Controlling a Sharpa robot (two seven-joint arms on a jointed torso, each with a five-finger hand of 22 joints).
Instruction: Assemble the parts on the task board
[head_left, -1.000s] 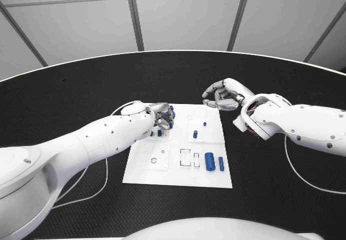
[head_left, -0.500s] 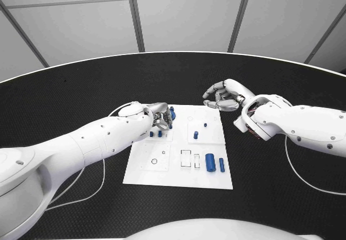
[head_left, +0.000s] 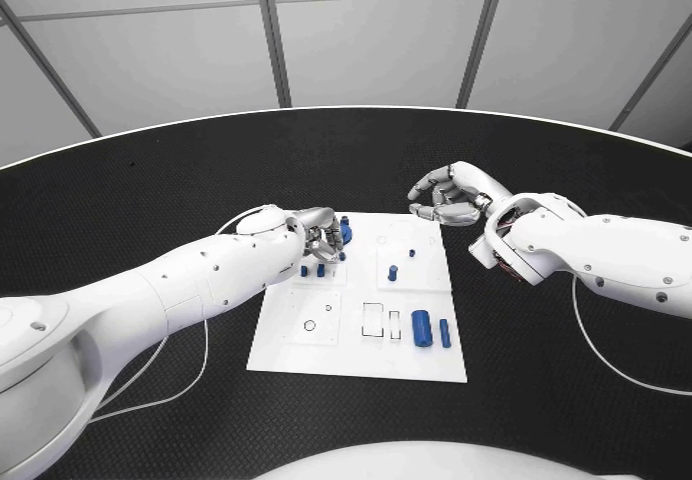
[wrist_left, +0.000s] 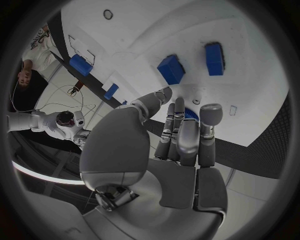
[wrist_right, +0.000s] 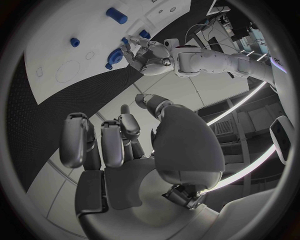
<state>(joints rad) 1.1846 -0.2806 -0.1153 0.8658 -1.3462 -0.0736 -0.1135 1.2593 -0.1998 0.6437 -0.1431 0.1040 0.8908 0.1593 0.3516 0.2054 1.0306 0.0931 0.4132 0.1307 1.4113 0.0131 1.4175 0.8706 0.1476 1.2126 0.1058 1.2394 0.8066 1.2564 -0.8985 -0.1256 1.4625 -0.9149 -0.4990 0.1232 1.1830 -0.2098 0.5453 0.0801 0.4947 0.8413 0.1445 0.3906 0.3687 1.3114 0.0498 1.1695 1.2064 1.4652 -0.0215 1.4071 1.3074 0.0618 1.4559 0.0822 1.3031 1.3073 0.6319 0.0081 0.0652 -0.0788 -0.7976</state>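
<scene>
Left hand (head_left: 320, 233) over task board (head_left: 361, 355) parts.

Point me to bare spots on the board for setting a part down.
Free: the task board's near-left corner, below the ring outline, and its near edge under the blue cylinders. Crowded: the far-left corner, where the left robot hand works among blue parts.

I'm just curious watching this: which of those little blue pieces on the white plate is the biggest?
The fat blue cylinder lying near the task board's front edge. A thinner blue bar lies beside it; the other blue pieces are clearly smaller.
</scene>
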